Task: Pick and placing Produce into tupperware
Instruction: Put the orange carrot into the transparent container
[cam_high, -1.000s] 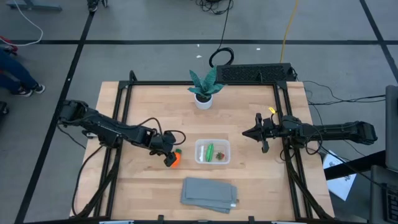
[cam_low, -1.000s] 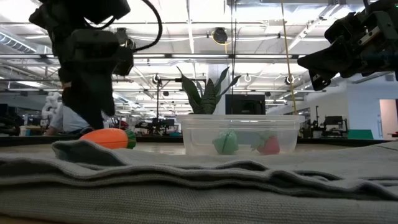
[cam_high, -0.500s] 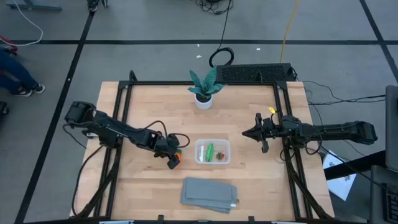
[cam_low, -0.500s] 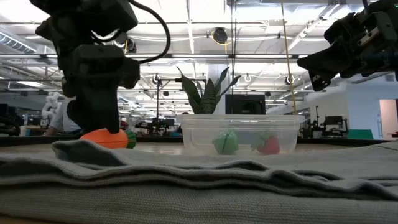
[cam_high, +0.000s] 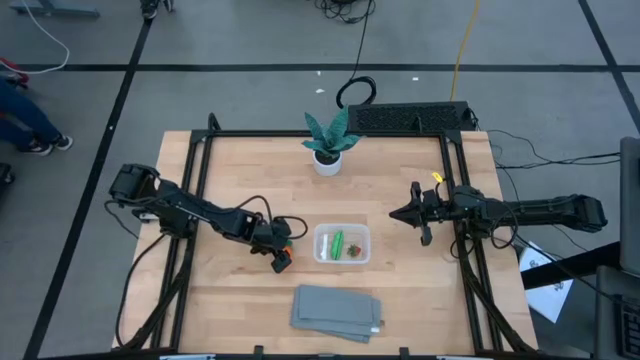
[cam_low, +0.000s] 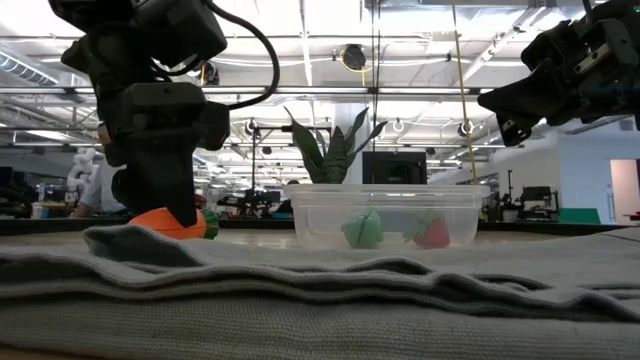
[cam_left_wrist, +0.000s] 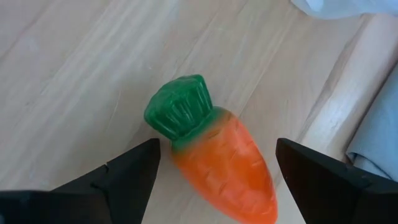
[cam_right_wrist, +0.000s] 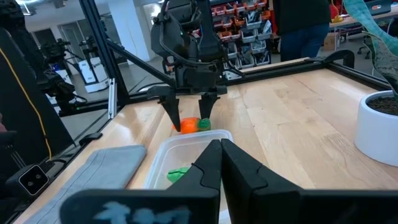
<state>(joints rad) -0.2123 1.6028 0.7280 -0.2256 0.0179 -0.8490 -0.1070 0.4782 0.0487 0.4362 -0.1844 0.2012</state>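
Left end effector (cam_left_wrist: 211, 171) spread open astride carrot (cam_left_wrist: 214, 158), not clamped; tapered body could squirt sideways on closing (right end effector (cam_high: 412, 214) clenched, idle).

Wooden table (cam_high: 230, 170) — carrot (cam_high: 283, 257), tupperware (cam_high: 342, 244), cloth (cam_high: 337, 311), plant (cam_high: 327, 141).

High view: straight down over the whole tabletop (cam_high: 250, 170). Low view: level across grey cloth (cam_low: 320, 290) toward the room. Left wrist: close above the carrot (cam_left_wrist: 217, 162). Right wrist: facing across the tupperware (cam_right_wrist: 180, 149); carrot shared by all.
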